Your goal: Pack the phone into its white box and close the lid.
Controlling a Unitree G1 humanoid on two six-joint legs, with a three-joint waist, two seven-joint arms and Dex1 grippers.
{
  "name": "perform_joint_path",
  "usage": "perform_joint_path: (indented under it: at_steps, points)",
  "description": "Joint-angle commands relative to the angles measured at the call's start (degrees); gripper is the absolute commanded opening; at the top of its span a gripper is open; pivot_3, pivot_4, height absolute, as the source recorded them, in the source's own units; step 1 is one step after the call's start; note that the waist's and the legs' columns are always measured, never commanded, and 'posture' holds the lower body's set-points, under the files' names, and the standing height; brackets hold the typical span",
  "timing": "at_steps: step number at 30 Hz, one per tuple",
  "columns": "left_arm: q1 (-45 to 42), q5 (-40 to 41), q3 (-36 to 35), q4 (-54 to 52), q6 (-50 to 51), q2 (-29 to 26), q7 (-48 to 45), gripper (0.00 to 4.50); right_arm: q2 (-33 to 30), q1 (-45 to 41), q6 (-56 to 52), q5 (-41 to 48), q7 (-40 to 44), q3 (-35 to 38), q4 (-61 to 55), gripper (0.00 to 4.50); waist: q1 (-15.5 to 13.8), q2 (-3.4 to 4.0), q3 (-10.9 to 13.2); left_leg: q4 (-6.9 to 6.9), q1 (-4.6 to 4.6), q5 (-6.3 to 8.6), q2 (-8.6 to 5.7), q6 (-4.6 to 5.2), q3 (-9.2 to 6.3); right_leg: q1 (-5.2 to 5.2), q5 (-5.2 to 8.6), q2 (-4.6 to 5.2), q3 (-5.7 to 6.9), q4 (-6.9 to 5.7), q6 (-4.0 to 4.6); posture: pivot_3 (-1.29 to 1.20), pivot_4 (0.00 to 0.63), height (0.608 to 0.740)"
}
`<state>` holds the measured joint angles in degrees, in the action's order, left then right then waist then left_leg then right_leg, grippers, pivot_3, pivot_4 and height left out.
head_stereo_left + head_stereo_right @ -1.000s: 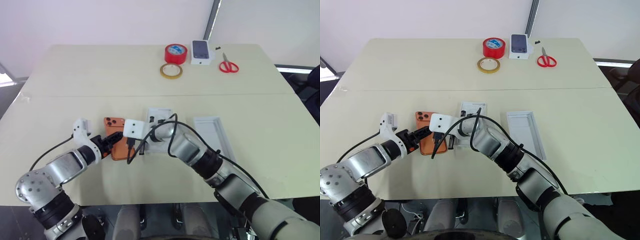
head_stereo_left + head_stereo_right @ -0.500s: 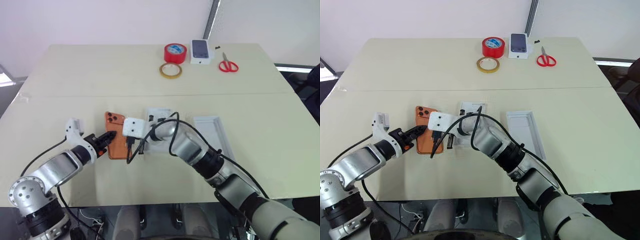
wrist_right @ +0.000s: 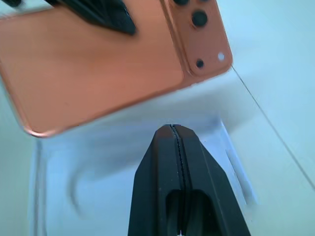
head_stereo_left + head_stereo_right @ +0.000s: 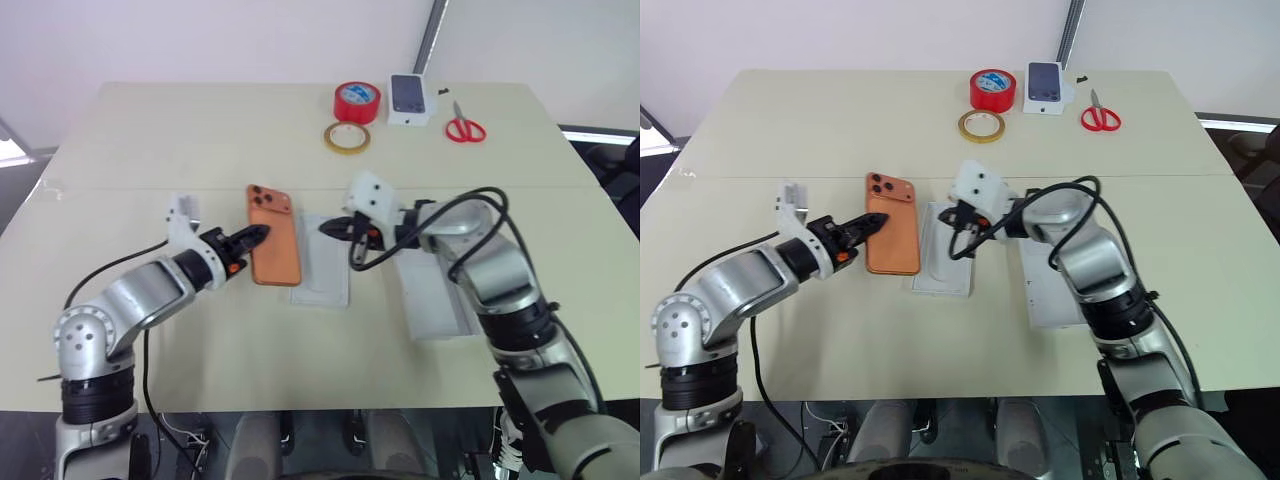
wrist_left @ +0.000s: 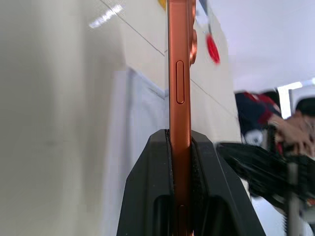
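On the left, the left gripper [image 4: 252, 237] is clamped on the near left edge of the phone [image 4: 274, 247]. The left wrist view shows both black fingers [image 5: 152, 187] pressed flat against the phone's [image 5: 179, 98] two faces, its thin side and a side button facing the camera. The phone is orange, back up, with its camera cluster at the far left corner. Whether it is raised off the table [image 4: 180, 140] or resting on it cannot be told from the head views.

Just right of the phone lies a flat white box part [image 4: 322, 272], touching or nearly touching the phone's right edge. Whether this is the tray or the lid cannot be told.

Above that white part's far end hangs the right gripper [image 4: 330, 228], pointing left toward the phone, its two fingers [image 3: 170, 162] pressed together with nothing between them. The right wrist view looks over these fingers at the phone's [image 3: 108, 64] back and the white part [image 3: 123, 162] under it.

Further right, under the right forearm, lies a second white box part [image 4: 432, 296], well apart from the first.

At the far edge of the table sit a tan tape ring [image 4: 346, 138], a red tape roll [image 4: 356, 102], a small white box [image 4: 410, 98] printed with a dark phone, and red scissors [image 4: 464, 126], rightmost.
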<state>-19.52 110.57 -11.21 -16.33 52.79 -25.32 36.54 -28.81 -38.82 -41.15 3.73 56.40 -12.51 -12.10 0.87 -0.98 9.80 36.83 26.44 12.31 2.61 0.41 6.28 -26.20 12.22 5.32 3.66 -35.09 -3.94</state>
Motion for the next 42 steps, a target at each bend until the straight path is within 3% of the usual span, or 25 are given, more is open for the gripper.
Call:
perform_joint_path:
  at_steps: [1,10,32,36,41,42]
  points:
    - [-3.3,-1.9,4.8,3.1,-0.3,1.3,-3.7,0.04,-3.4,1.9,1.3,1.4,-0.3,2.5,-3.0,0.00,-0.2,0.00,0.0,0.10,0.00,0.00,0.06,0.01,-0.01,0.04,0.00,-0.14,0.00,-0.04,0.00,0.00,0.150,0.740]
    - [-7.1,-8.4,8.9,10.5,0.8,4.0,-9.0,0.04,-8.0,6.8,1.1,2.0,-3.2,2.7,-6.4,0.00,-0.4,-0.03,0.0,0.47,-0.12,-0.01,0.11,0.01,-0.15,0.36,-0.03,-0.57,0.06,-0.05,0.03,0.00,0.150,0.740]
    - [-10.4,-20.1,9.1,16.0,4.5,10.7,-16.9,0.04,-11.5,14.5,4.3,9.2,-2.8,6.2,-6.6,0.00,-1.6,-0.05,0.1,0.64,-0.14,-0.01,0.10,0.03,-0.25,0.52,-0.03,-0.64,0.07,-0.07,0.00,0.00,0.150,0.740]
    - [-10.6,-20.9,8.6,16.0,5.5,10.9,-17.5,1.81,-11.4,14.3,4.5,9.0,-3.4,5.8,-6.1,0.00,-1.6,-0.04,0.1,0.63,-0.15,-0.01,0.10,0.03,-0.28,0.54,-0.02,-0.64,0.08,-0.07,-0.01,0.00,0.150,0.740]
    - [-11.0,-20.9,7.6,14.4,7.4,9.0,-17.4,4.37,-11.4,13.9,4.6,8.8,-3.9,5.5,-5.8,0.00,-1.6,-0.05,0.1,0.64,-0.23,-0.01,0.10,0.03,-0.29,0.62,-0.03,-0.65,0.08,-0.07,-0.01,0.00,0.150,0.740]
    - [-11.0,-20.7,7.4,13.9,7.8,8.6,-17.4,4.37,-11.4,13.8,4.7,8.7,-3.9,5.4,-5.7,0.00,-1.6,-0.05,0.1,0.64,-0.29,-0.01,0.10,0.03,-0.29,0.69,-0.02,-0.66,0.09,-0.07,-0.01,0.00,0.150,0.740]
